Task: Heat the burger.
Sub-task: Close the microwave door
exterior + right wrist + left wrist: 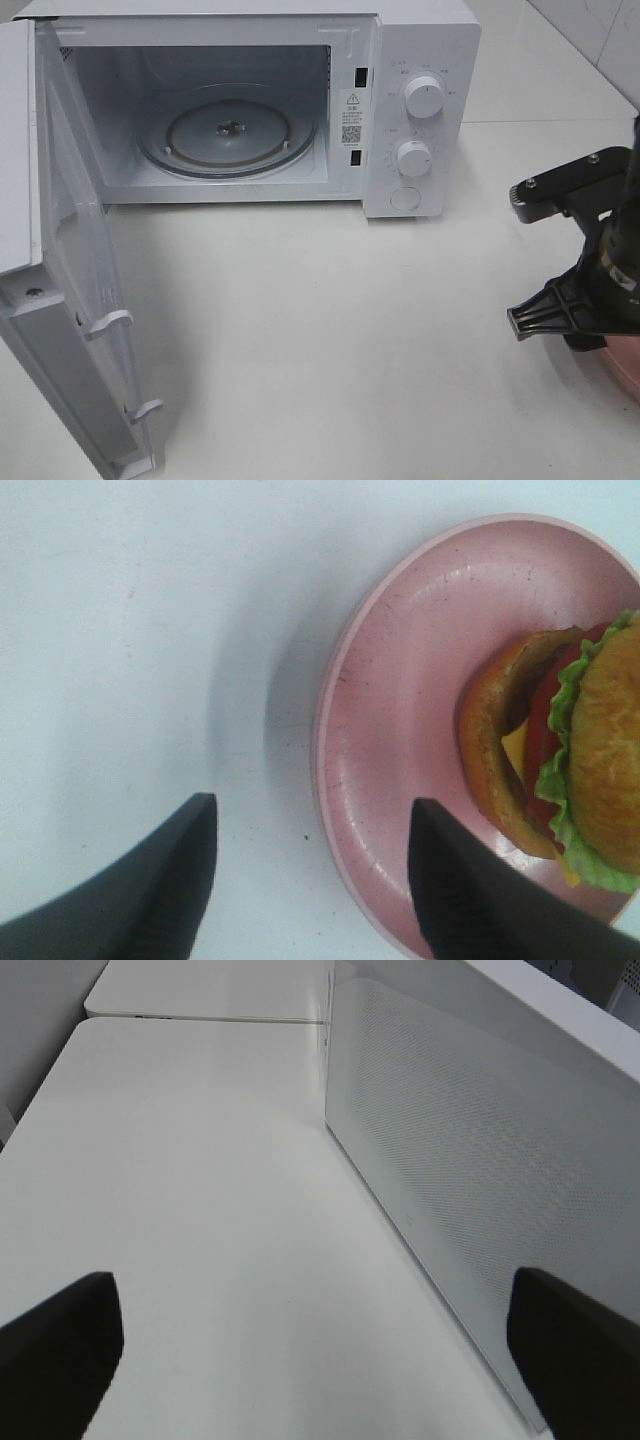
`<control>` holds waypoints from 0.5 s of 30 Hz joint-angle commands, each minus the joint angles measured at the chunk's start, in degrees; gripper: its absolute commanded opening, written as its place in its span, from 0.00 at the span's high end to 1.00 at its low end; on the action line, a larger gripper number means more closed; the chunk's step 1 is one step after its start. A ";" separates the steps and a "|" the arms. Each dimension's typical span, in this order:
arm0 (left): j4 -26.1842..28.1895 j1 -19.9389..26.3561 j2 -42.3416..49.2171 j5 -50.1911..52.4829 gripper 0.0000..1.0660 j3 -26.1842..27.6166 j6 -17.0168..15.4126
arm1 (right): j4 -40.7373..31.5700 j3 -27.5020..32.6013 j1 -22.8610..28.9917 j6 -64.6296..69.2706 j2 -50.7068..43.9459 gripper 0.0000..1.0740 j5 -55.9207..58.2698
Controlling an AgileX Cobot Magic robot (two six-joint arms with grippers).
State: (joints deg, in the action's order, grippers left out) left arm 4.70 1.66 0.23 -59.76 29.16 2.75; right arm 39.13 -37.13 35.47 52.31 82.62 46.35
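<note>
Right wrist view: the burger (560, 755) lies tipped on the pink plate (400, 740); the right pincer (312, 880), released and straddling the rim, could clip the plate and spill it.

My right arm (615, 250) stands at the right edge of the scene, seen from the high camera as a dark column coming down from above, its wrist pointed downward. Two black bracket pieces jut out from it toward the left, one farther and higher, one nearer and lower. My right gripper (312, 880) has its jaws parted, with two dark fingers (150, 890) well apart and nothing between them. My left gripper (320, 1350) is spread wide too, its two dark fingertips (60, 1345) at opposite sides of the wrist view, gripping nothing. My left arm does not show from the high camera.
</note>
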 commanded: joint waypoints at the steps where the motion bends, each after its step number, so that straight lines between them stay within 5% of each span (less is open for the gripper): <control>1: -0.06 0.06 1.09 0.29 0.06 -0.23 -0.06 | -4.07 -0.11 -0.06 -6.02 -5.44 0.48 0.17; 7: -0.06 0.06 1.09 0.29 0.06 -0.23 -0.06 | -11.46 -0.11 -0.06 -17.76 -13.46 0.45 -0.23; 15: -0.06 0.06 1.09 0.29 0.06 -0.23 -0.06 | -21.37 -0.11 -0.06 -29.85 -27.22 0.28 1.95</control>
State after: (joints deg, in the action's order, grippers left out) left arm 4.70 1.66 0.23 -59.76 29.16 2.75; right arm 19.37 -37.13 35.47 24.98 57.58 47.04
